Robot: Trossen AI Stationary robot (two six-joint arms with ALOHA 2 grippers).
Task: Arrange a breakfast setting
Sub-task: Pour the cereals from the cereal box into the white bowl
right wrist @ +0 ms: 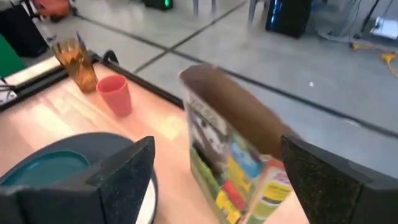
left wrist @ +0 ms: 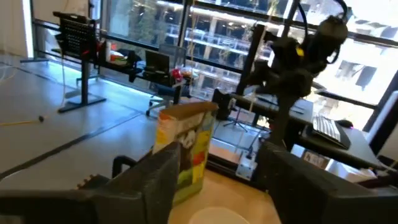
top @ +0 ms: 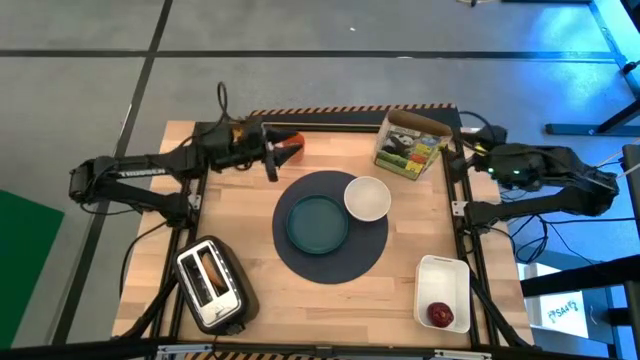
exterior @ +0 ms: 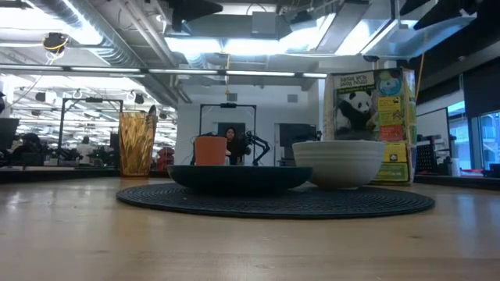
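Observation:
The round dark-blue mat [top: 330, 262] lies mid-table with the teal plate [top: 318, 222] on it. The white bowl [top: 367, 197] rests on the mat's far right part. At the far left stand the orange cup [right wrist: 116, 94] and the amber glass [right wrist: 78, 62]. My left gripper [top: 285, 150] hangs open above the cup, level, pointing toward the table's right; nothing is between its fingers [left wrist: 155, 186]. My right gripper [top: 468, 152] is open at the far right edge, raised, beside the cereal box [top: 408, 143]. The red fruit [top: 441, 315] lies in the white tray [top: 443, 270].
The silver-and-black toaster [top: 212, 283] stands at the near left corner with something brown in a slot. The cereal box stands upright at the far right, between the two grippers. Bare wood lies near the front edge between the toaster and the tray.

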